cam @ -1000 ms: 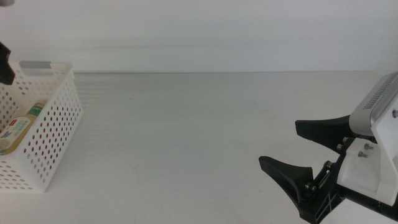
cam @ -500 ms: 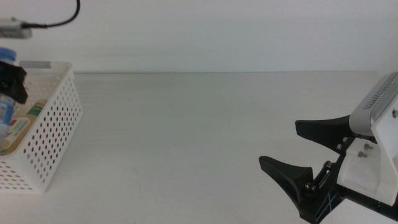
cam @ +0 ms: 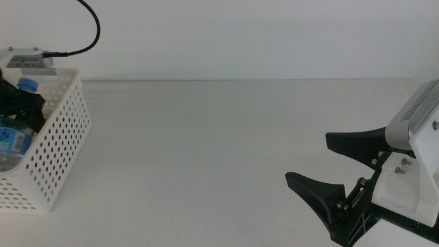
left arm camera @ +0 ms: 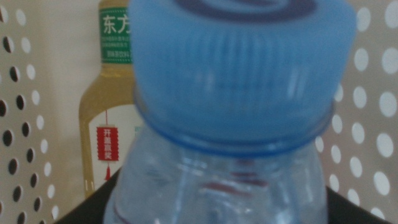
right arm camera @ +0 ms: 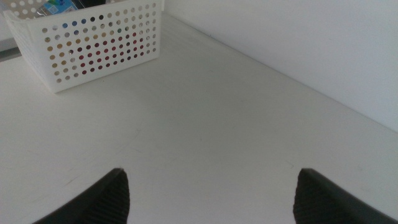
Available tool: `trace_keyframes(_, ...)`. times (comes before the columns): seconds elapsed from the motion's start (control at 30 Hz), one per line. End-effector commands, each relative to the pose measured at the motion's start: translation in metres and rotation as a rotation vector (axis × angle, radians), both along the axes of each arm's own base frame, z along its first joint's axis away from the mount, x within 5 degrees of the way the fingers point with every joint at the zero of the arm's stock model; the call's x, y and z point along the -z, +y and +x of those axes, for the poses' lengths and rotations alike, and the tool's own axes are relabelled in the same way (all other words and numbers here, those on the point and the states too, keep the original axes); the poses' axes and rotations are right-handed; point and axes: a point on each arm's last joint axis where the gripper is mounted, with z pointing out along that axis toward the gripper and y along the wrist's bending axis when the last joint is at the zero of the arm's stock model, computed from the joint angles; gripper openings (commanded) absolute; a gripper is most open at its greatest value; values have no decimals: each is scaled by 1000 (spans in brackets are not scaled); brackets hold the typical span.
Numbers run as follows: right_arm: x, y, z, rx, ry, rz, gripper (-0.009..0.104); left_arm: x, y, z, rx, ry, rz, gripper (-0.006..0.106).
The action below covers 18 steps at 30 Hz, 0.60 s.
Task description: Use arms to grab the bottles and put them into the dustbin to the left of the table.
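The white perforated dustbin (cam: 58,147) stands at the table's left end. My left gripper (cam: 15,99) is down inside it, shut on the clear water bottle (cam: 12,140), whose blue cap (cam: 26,84) rises above the rim. In the left wrist view the water bottle (left arm camera: 239,68) fills the picture. The pale-yellow bottle (left arm camera: 107,124) lies behind it inside the dustbin (left arm camera: 376,124). Red shows through the wall holes (right arm camera: 118,53); the can itself is hidden. My right gripper (cam: 308,160) waits open at the right front, holding nothing.
The off-white table (cam: 206,144) stretches between the dustbin and the right arm, with a faint ribbed band near its far edge. A black cable (cam: 86,31) loops above the left arm. The right wrist view shows the dustbin (right arm camera: 93,40) far across the table.
The left gripper came down into the dustbin with the water bottle, which now covers the yellow bottle in the middle view. The right arm has not moved.
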Motion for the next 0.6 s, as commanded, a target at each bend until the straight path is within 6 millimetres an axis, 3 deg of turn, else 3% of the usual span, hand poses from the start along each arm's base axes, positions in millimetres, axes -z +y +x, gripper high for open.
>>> trace_keyframes(0.0, -18, 2, 1, -9, -88, 63, 84, -37, -3, -1, -2, -129, 14, 43)
trace_keyframes(0.03, -18, 2, 1, -9, -88, 63, 84, -37, -3, -1, -3, -133, 16, 52)
trace_keyframes(0.07, -18, 2, 1, -9, -88, 63, 84, -37, -3, 0, -8, -140, 14, 70)
trace_keyframes(0.17, -18, 2, 1, -9, -88, 63, 84, -37, -3, 0, -12, -134, 8, 91)
trace_keyframes(0.37, -18, 2, 1, -9, -88, 63, 84, -43, -6, -7, -12, -110, -4, 90)
trace_keyframes(0.57, -18, 2, 1, -9, -88, 63, 84, -80, -14, -21, -16, -216, -27, 90)
